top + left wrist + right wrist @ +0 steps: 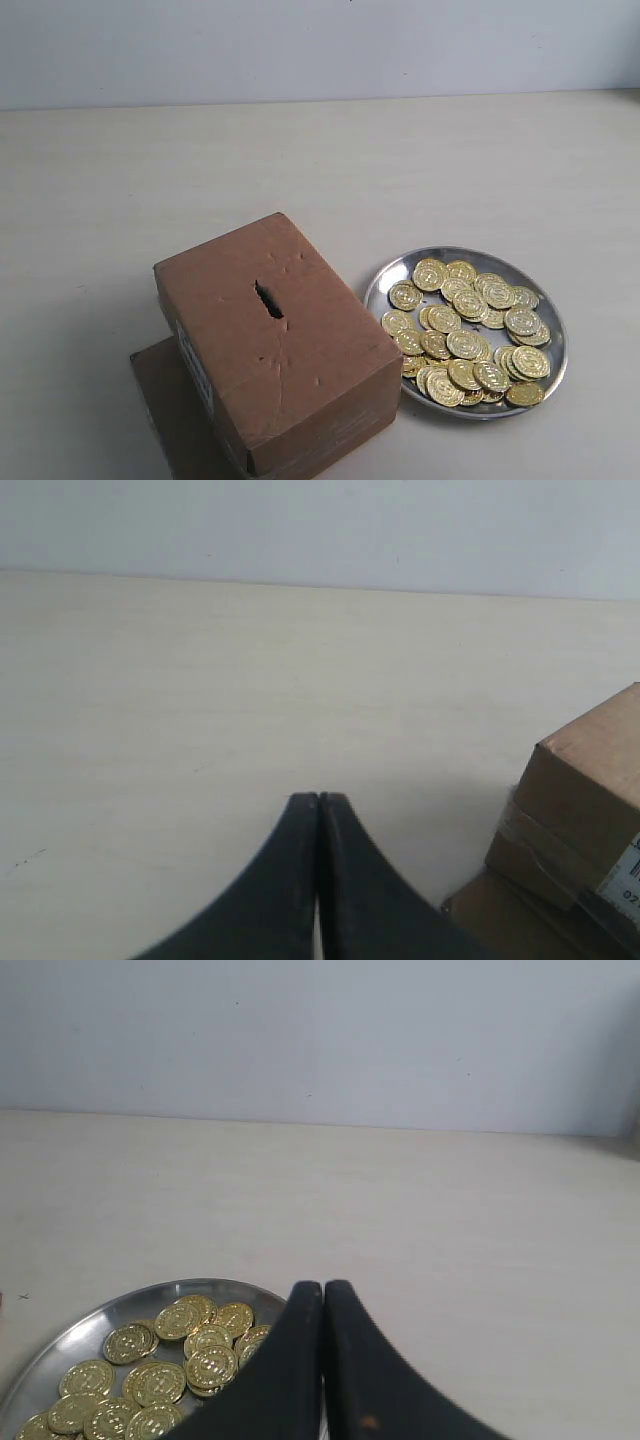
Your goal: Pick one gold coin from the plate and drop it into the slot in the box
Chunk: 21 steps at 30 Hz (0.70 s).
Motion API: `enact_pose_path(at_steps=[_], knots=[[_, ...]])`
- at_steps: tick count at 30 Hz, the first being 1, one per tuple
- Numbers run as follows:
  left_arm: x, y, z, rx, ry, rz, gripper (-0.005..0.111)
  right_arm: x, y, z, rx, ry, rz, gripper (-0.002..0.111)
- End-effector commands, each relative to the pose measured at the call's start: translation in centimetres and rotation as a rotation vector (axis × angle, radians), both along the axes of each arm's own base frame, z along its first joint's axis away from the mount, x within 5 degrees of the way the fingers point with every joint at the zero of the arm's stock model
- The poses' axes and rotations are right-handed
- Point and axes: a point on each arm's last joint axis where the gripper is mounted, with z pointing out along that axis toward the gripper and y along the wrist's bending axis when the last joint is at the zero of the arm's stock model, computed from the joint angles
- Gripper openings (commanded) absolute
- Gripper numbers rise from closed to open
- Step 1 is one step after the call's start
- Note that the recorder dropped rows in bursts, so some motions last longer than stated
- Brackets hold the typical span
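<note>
The brown cardboard box (275, 340) stands at the front left of the exterior view, its dark ragged slot (268, 299) in the top face. Right of it lies the round silver plate (395, 272) with several gold coins (465, 330) heaped on it. Neither arm shows in the exterior view. My left gripper (318, 798) is shut with nothing in it, above bare table, with the box (585, 780) off to one side. My right gripper (322, 1285) is shut and empty too, just beside the plate (105, 1312) and its coins (180, 1360).
A flat brown cardboard sheet (165, 400) lies under the box at the front left. The pale table (320, 170) runs back to a light wall (320, 45).
</note>
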Motion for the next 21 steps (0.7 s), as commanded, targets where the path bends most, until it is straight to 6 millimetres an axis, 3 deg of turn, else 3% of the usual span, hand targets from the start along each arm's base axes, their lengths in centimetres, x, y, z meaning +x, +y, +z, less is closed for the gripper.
enact_pose_path(at_steps=[1, 5, 7, 9, 11, 13, 15, 19, 21], knots=[[0.0, 0.0, 0.0, 0.01, -0.015, -0.007, 0.0, 0.0, 0.0, 0.0, -0.007, -0.013, -0.006, 0.0], [0.1, 0.2, 0.4, 0.13, -0.081, -0.015, 0.0, 0.0, -0.1, 0.2, -0.079, -0.037, -0.001, 0.0], [0.3, 0.1, 1.3, 0.052, -0.167, 0.003, 0.0, 0.1, -0.1, 1.0, -0.05, -0.13, -0.001, 0.0], [0.3, 0.1, 2.2, -0.158, -0.233, 0.033, 0.0, 0.2, 0.0, 2.2, 0.193, -0.242, -0.017, 0.0], [0.3, 0.2, 3.0, -0.206, -0.307, 0.044, 0.0, 0.1, -0.2, 2.9, 0.625, -0.3, -0.048, 0.0], [0.3, 0.3, 3.7, -0.219, -0.383, 0.052, 0.0, 0.1, -0.4, 3.1, 0.915, -0.308, -0.071, 0.0], [0.3, 0.4, 3.8, -0.298, -0.387, 0.06, 0.0, 0.1, -0.5, 3.2, 1.022, -0.311, -0.081, 0.0], [0.3, 0.4, 3.6, -0.499, -0.327, 0.077, 0.0, 0.1, -0.6, 3.2, 1.05, -0.315, -0.083, 0.0], [0.3, 0.3, 3.5, -0.505, -0.315, 0.077, 0.0, 0.1, -0.6, 3.3, 1.066, -0.319, -0.084, 0.0]])
